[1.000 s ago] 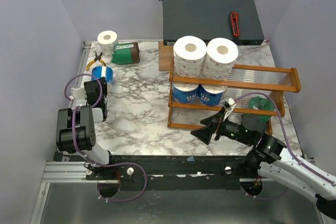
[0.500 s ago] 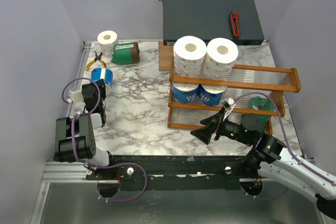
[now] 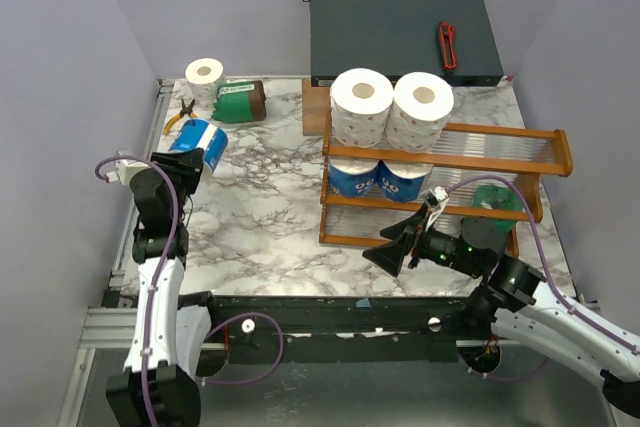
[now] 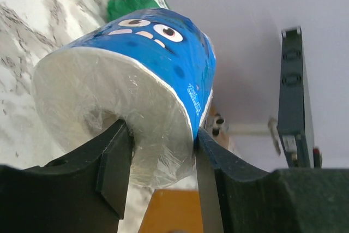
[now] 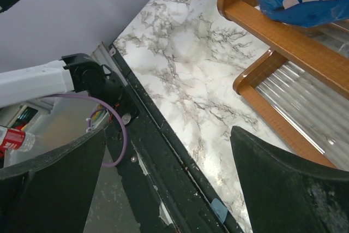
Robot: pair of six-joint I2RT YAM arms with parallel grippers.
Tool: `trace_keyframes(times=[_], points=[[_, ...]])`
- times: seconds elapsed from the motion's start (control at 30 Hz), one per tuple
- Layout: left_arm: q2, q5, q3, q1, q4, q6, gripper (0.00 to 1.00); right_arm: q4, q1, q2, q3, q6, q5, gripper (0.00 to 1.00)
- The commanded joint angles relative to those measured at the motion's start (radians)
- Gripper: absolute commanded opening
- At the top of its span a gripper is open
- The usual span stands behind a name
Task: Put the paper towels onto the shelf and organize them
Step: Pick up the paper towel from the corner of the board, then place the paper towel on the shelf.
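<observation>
Firmly clamped between the left gripper's [image 4: 161, 151] fingers, a blue-wrapped paper towel roll [image 4: 142, 53] tilts above the left side of the marble table [image 3: 270, 217]. Opposite, the right gripper [image 3: 388, 252] hangs with jaws wide apart before the shelf [image 3: 545, 137], which carries two white rolls [image 3: 361, 97] on top and two blue ones [image 3: 352, 179] beneath.

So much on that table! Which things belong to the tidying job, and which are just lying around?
Part of the job: shelf; two white rolls on its top tier; two blue rolls beneath; green roll at its right end; blue roll in the left gripper; white roll and green-wrapped roll at the back left.
Just lying about: pliers; dark grey box; red-handled tool on it.
</observation>
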Motion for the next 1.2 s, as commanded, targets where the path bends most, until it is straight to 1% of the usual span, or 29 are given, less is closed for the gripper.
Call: trace_keyframes(times=[0.0,0.13,0.23,0.4,0.57,0.67,0.77,0.9,0.97,1.03,1.17], points=[[-0.137,0.167,0.149,-0.046,-0.347,0.267,0.0,0.009,0.002,0.008,0.05,-0.022,-0.036,0.99],[-0.207,0.162,0.275,-0.168,-0.569,0.43,0.0,-0.073,0.001,0.006,0.128,-0.055,-0.003,1.0],[-0.244,0.119,0.35,-0.279,-0.707,0.503,0.0,-0.14,0.003,0.0,0.205,-0.084,0.027,1.0],[-0.26,0.063,0.475,-0.451,-0.903,0.568,0.0,-0.234,0.002,0.007,0.331,-0.122,0.092,1.0],[-0.241,0.006,0.597,-0.634,-1.033,0.601,0.0,-0.29,0.002,0.03,0.387,-0.113,0.191,1.0],[-0.188,-0.029,0.678,-0.752,-1.101,0.629,0.0,-0.304,0.003,0.032,0.388,-0.071,0.277,1.0],[-0.113,-0.111,0.761,-0.902,-1.153,0.641,0.0,-0.314,0.002,0.019,0.387,-0.037,0.316,1.0],[0.011,-0.261,0.88,-1.176,-1.187,0.65,0.0,-0.349,0.003,-0.011,0.4,-0.006,0.381,1.0],[0.082,-0.333,0.947,-1.292,-1.203,0.668,0.0,-0.367,0.002,-0.028,0.408,0.01,0.416,1.0],[0.152,-0.365,1.008,-1.373,-1.199,0.701,0.0,-0.388,0.002,-0.039,0.416,0.034,0.468,0.99],[0.254,-0.338,1.1,-1.466,-1.142,0.788,0.0,-0.436,0.001,-0.062,0.431,0.089,0.571,0.99]])
